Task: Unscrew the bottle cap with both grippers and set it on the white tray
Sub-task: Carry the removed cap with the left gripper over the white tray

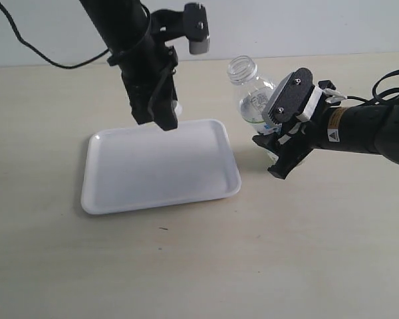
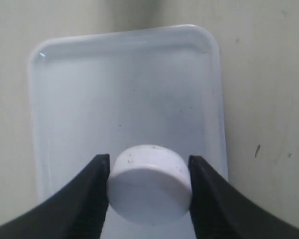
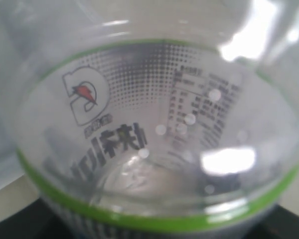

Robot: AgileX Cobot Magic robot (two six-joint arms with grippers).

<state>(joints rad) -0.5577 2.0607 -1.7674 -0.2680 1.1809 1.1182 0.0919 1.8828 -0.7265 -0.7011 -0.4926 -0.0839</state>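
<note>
Squarely between left jaws: bottle cap (image 2: pixel 150 186), held over white tray (image 2: pixel 89 89).

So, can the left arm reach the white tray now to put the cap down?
Probably yes. The left tool holds the bottle cap over the white tray, and the tray surface below it looks bare. The bottle stands off to one side, so nothing seems to be in the way.
</note>
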